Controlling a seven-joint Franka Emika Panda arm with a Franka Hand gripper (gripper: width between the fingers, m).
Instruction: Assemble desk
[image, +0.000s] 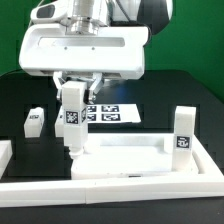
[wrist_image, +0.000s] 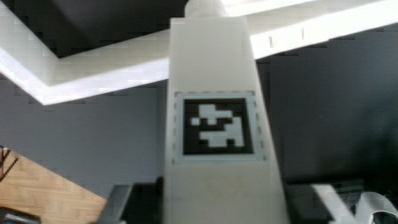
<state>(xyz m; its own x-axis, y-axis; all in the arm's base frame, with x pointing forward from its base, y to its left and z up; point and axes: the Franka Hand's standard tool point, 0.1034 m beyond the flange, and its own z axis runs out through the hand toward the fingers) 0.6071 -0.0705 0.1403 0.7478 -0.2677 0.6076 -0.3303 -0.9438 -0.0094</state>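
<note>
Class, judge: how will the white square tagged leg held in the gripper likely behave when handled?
The white plastic square leg is probably stiff: its edges look straight in the gripper. Flat faces should stop rolling. Tall and narrow, it may tip if released unseated.

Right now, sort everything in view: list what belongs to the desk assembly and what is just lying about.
Job in hand: tabletop; held leg, clamped in the gripper; upright leg at the tabletop's corner, exterior view's right; loose leg, exterior view's left.
Lying about: marker board; border rails.
</note>
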